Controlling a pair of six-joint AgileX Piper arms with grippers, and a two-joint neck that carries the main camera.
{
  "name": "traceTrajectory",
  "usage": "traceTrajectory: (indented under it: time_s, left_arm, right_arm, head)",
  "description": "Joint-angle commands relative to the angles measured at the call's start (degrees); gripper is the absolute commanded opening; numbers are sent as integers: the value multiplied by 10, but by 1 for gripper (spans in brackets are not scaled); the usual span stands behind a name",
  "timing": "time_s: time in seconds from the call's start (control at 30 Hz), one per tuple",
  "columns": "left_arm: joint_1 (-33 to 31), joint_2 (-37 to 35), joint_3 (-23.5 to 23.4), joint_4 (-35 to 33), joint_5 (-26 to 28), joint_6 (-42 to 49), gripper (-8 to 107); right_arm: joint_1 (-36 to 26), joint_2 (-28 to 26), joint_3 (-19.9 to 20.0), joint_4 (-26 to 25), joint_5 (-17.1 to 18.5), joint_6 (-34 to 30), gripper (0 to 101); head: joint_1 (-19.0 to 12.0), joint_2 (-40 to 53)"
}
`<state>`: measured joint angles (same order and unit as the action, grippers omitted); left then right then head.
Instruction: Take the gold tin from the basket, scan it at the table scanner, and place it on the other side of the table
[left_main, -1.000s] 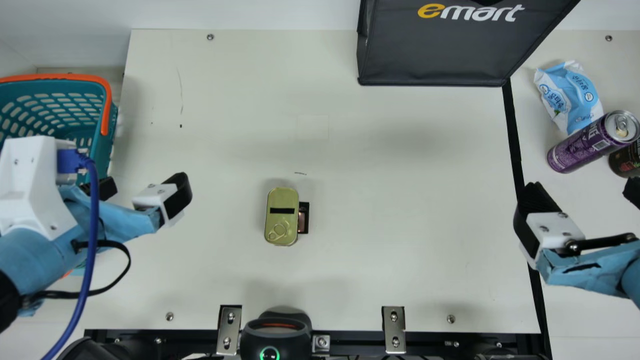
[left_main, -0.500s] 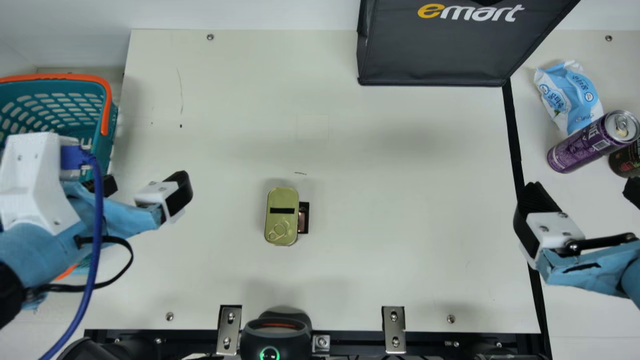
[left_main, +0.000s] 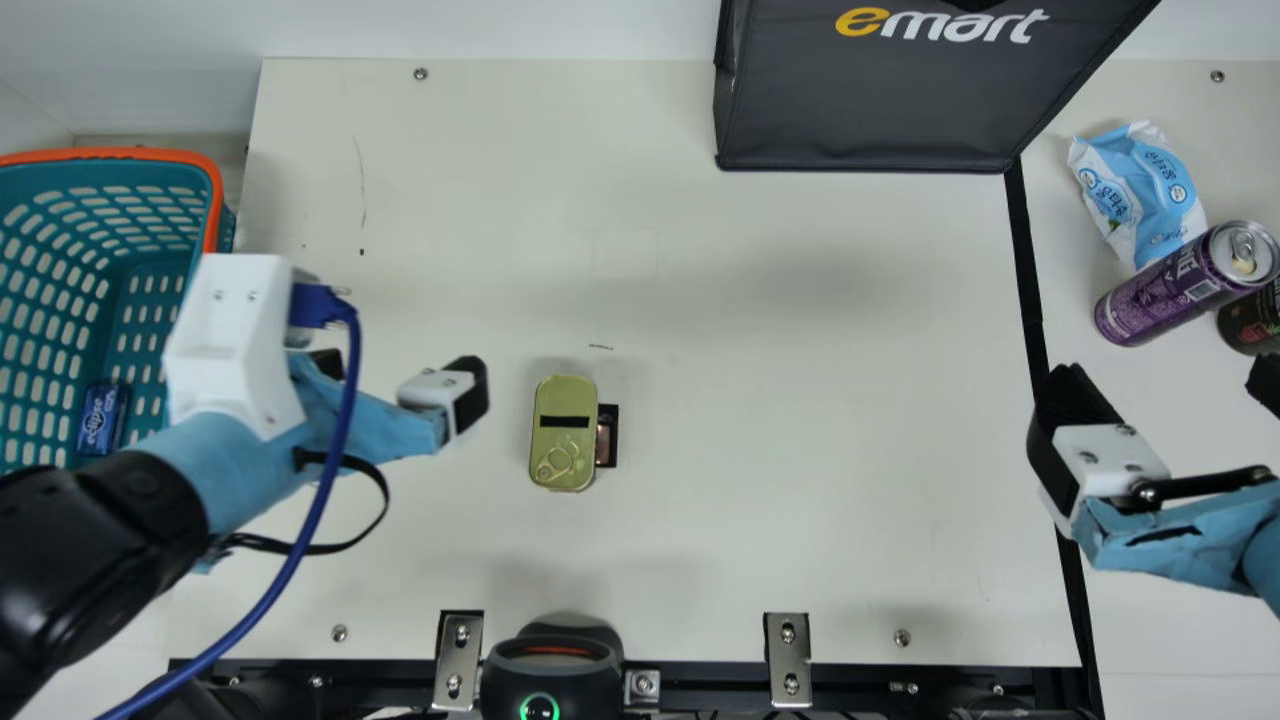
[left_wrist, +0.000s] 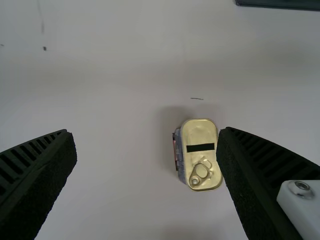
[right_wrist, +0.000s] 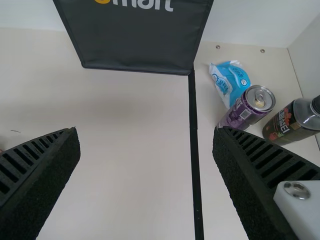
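Partly, the left arm (left_main: 225, 465) hides the basket (left_main: 110, 155).

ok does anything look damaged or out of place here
Two small marks of wear: a ragged dark slit in the blue wrap on my right arm, which may be a tear, and a thin scratch on the table. The gold tin looks undamaged.

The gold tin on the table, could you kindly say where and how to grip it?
I would lower the left pincer from above and close it mid-length on the long sides of the gold tin, as it is oblong with its ring pull facing up.
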<state>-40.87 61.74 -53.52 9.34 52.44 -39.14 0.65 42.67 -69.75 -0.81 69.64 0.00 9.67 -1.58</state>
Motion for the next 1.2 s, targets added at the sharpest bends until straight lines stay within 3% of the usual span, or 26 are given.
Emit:
traceTrajectory:
  time_s: [0.0, 0.73, 0.9, 1.17]
  left_arm:
    - [-7, 16, 3, -10, -15, -3, 90]
    - [-39, 125, 71, -101, -143, 31, 90]
    - [-51, 154, 67, -90, -153, 17, 90]
    - [-83, 211, 29, -15, -129, -69, 90]
  right_arm:
    - [0, 0, 0, 0, 0, 0, 95]
    - [0, 0, 0, 0, 0, 0, 95]
    - [0, 0, 0, 0, 0, 0, 95]
    - [0, 0, 0, 0, 0, 0, 95]
  head:
    - [-17, 0]
    - [-17, 0]
    - [-17, 0]
    - [-17, 0]
